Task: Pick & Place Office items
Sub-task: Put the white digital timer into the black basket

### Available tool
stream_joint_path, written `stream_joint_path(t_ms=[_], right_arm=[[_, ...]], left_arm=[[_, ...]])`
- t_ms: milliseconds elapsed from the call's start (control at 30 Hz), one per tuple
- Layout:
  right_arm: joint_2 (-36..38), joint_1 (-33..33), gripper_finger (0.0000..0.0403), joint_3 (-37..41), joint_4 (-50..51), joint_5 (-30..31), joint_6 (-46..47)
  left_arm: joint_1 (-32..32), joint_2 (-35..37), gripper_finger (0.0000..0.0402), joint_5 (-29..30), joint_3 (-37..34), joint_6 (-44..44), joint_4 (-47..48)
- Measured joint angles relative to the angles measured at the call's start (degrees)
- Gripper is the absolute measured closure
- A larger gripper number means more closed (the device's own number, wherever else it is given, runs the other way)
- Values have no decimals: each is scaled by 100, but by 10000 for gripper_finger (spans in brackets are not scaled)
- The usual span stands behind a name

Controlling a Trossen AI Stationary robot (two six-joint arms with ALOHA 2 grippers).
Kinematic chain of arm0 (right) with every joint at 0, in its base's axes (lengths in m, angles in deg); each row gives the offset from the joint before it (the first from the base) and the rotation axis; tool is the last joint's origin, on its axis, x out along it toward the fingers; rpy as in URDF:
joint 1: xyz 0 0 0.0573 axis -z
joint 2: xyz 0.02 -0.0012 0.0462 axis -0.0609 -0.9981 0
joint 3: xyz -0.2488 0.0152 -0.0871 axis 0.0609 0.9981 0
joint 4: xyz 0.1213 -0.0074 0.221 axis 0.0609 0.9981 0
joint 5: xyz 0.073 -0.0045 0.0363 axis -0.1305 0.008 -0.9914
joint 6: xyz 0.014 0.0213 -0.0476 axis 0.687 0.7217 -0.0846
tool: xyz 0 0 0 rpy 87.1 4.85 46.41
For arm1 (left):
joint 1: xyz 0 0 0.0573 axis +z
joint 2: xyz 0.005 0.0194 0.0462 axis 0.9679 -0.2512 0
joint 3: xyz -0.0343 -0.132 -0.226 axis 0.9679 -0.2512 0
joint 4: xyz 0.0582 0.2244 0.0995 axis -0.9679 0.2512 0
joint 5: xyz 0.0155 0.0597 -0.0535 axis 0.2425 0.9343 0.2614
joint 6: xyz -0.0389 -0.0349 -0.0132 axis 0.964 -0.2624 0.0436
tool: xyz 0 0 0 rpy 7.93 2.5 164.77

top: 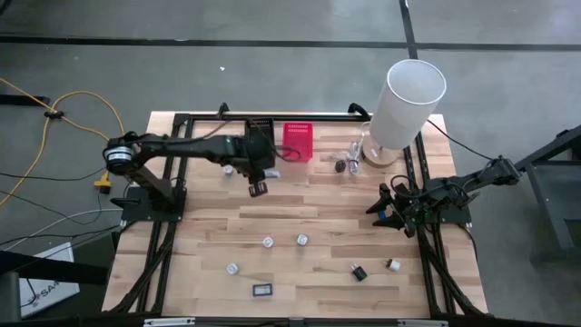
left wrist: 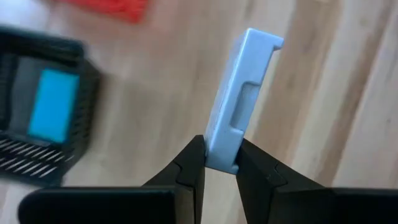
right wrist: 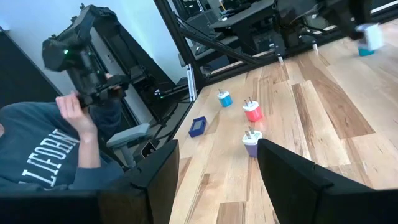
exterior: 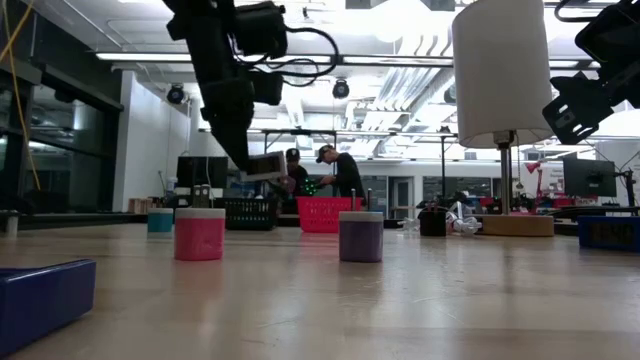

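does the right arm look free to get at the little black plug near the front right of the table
Probably yes. The right claw is open and empty at the table's right edge, and the black plug lies on bare wood with nothing between them. The left claw is busy holding the white-blue bar.

Colours on the light wooden table

The table (top: 309, 218) is pale wood in long planks with a striped grain, framed by black rails. Both arms are dark; the left gripper (left wrist: 217, 168) has black fingers and holds a pale blue-white bar (left wrist: 239, 102). The basket (top: 298, 141) at the back is red mesh, and the other basket (left wrist: 43, 130) is black mesh with a teal piece (left wrist: 55, 106) inside. The tall cylinder (top: 407, 102) is white. In the low view three small plugs show: one pink (exterior: 199, 234), one purple (exterior: 361, 237), one teal (exterior: 160, 221), each with a white top. A dark blue block (exterior: 45, 297) lies nearest. The tag (top: 262, 290) has a dark blue frame.
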Motion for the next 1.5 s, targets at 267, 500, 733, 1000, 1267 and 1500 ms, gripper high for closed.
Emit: stream_joint_path(t_ms=[267,500,733,1000,1267,1500], right_arm=[[0,-2,199,0,0,0,2],[1,-2,199,0,0,-1,0],[0,-2,199,0,0,0,1],[0,0,199,0,0,0,0],[0,-2,199,0,0,0,0],[0,-2,199,0,0,0,0]], left_arm=[[943,95,340,-330,101,-219,24],[1602,92,340,-420,398,-851,123],[2333,89,340,-413,646,-1398,371],[3186,-470,340,-1095,677,-2300,89],[3476,-1184,340,-1214,1211,-3210,29],[3491,-1656,340,-883,1690,-3324,462]])
